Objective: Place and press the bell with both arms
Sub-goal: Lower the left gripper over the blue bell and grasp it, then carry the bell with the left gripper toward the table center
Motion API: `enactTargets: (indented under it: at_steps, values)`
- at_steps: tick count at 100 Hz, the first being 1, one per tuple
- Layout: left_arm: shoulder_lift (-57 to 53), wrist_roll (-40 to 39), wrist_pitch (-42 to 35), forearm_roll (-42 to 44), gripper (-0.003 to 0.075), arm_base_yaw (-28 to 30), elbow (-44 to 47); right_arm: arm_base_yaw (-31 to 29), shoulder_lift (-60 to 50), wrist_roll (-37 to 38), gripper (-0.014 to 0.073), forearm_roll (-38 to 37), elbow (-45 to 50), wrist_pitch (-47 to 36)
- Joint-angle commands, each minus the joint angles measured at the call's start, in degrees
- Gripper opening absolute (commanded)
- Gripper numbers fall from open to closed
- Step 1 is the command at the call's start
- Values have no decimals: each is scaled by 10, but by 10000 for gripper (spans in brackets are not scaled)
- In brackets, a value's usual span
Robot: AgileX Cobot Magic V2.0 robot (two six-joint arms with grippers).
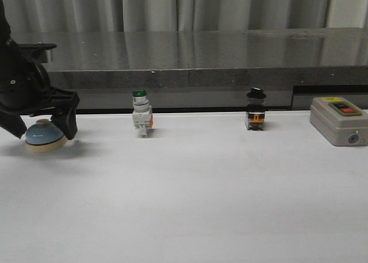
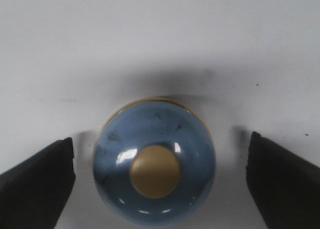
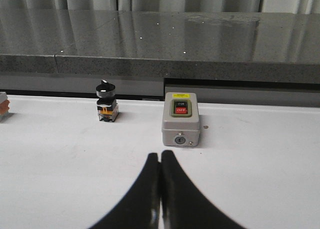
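The near part of the white worktop [image 1: 190,205] is seen with nothing standing on it. Toward the left edge, past mid-depth, the bell [image 1: 45,135] is found resting on the surface, its blue dome and cream knob straddled by the left gripper [image 1: 47,128]. In the left wrist view the jaws are shown spread, one finger [image 2: 37,181] on each side of the bell [image 2: 155,164], with bare table visible between each finger and the dome, so nothing is pinched yet. The right gripper [image 3: 160,189] is seen only from its own wrist camera, its jaws pressed together with nothing between them, pointed toward the grey switch box [image 3: 181,119] near the right edge.

Along the far edge a green-capped push button [image 1: 141,119], a black-knobbed switch [image 1: 256,115] and the grey switch box [image 1: 338,120] are lined up.

A slip is judged the main risk: the dome is smooth and rounded, so if the fingers are closed too high, the bell could be squeezed out or tipped. If it is carried low, its base could be dragged across the table
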Motion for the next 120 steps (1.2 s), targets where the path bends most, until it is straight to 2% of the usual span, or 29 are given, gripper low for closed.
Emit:
enactTargets:
  at_steps: [1,18,23,30,37,38,46,54,70,84,103,120]
  values:
    - [-22,0,-15,-2,659,-4,-16,-4,-11,-1,-60,-3,-9,-49]
    - [-17,0,-5,-2,654,-4,-16,-4,-11,-1,-60,-3,-9,-49]
    - [-17,0,-5,-2,627,-4,-16,-4,-11,-1,-60,-3,-9,-49]
    - [-17,0,-5,-2,542,-4,-16,-4,-11,-1,-60,-3,-9,-49]
    - [-17,0,-4,-2,422,-4,-16,-4,-11,-1,-60,-3,-9,-49]
    - [-17,0,-4,-2,387,-4,-16,-4,-11,-1,-60,-3,-9,-49]
    - [-19,0,-4,-2,278,-4,-16,-4,-11,-1,-60,-3,-9,-49]
    - [-27,0,0,-2,221,-4,-20,-4,-11,-1,-60,-3,-9,-49]
    - [-61,0,16,-2,216,-6,-25,-4,-11,-1,-60,-3,-9,-49]
    - [-108,0,32,-2,216,-32,-25,-4,-11,-1,-60,-3,-9,-49]
    - [-163,1,48,-2,216,-109,-25,-4,-11,-1,-60,-3,-9,-49]
    - [-163,1,49,-2,216,-197,-32,-4,-11,-1,-60,-3,-9,-49]
